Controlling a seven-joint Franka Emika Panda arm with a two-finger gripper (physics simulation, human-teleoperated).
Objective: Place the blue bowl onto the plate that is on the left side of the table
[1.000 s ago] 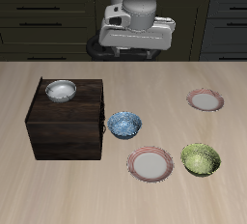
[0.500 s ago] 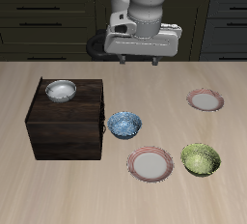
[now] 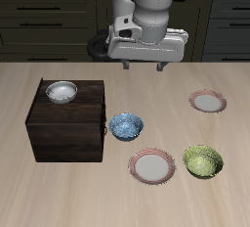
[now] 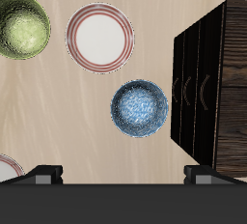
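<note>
The blue bowl point(image 3: 125, 125) point(image 4: 140, 107), speckled blue and white, rests on the table beside the dark cabinet. The plate point(image 3: 207, 101) with a pink-red rim lies farther back on the left side of the table; only its edge point(image 4: 5, 167) shows in the wrist view. My gripper point(image 3: 144, 66) point(image 4: 123, 173) hangs high above the table, behind the blue bowl. It is open, with its fingers wide apart and nothing between them.
A dark wooden cabinet point(image 3: 66, 123) point(image 4: 212, 83) carries a white-grey bowl point(image 3: 62, 92) on its top. A larger pink-rimmed plate point(image 3: 152, 165) point(image 4: 100, 38) and a green bowl point(image 3: 203, 160) point(image 4: 23, 27) lie near the table's front edge.
The arm has carried the open gripper sideways toward the far plate's side and slightly lower. Nothing on the table has moved.
</note>
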